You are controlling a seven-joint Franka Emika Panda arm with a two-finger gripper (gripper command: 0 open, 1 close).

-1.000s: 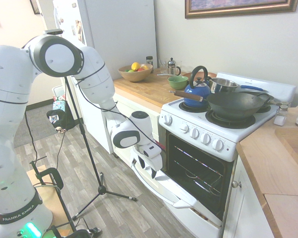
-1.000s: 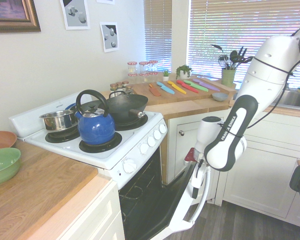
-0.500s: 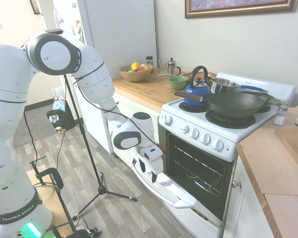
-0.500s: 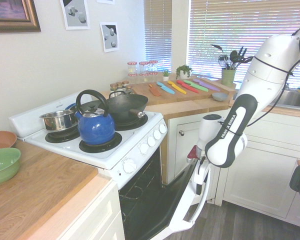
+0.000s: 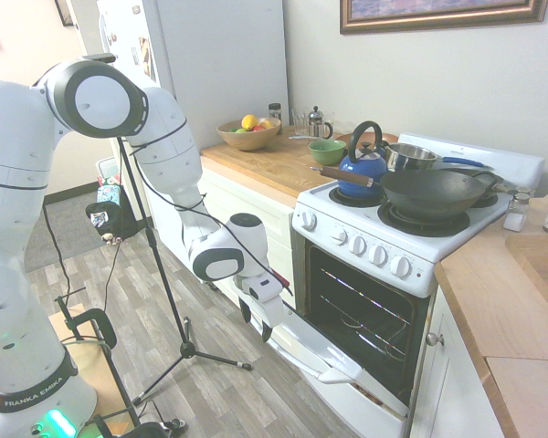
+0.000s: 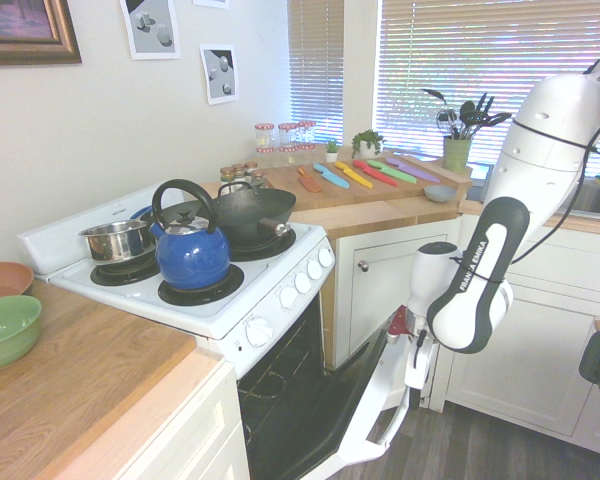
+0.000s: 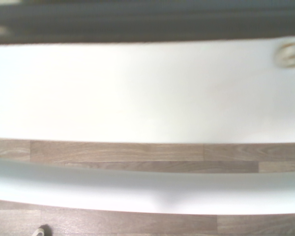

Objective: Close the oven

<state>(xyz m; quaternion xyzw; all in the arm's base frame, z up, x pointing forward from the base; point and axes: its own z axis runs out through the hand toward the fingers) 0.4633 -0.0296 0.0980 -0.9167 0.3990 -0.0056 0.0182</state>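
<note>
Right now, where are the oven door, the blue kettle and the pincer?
Oven door [image 5: 315,351]: first exterior view, inner face.
Kettle [image 6: 192,255]: second exterior view, blue body.
Pincer [image 5: 261,324]: first exterior view, between fingertips.

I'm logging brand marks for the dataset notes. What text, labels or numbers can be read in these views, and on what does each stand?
"FRANKA EMIKA": on the black band at the arm's base, first exterior view.
"FRANKA EMIKA": on the black strip along the arm's forearm, second exterior view.
Fridge door papers: too small to read.
Spice jars: labels too small to read.
Oven knobs: markings unreadable.
Wrist view: blurred, no text.
</note>
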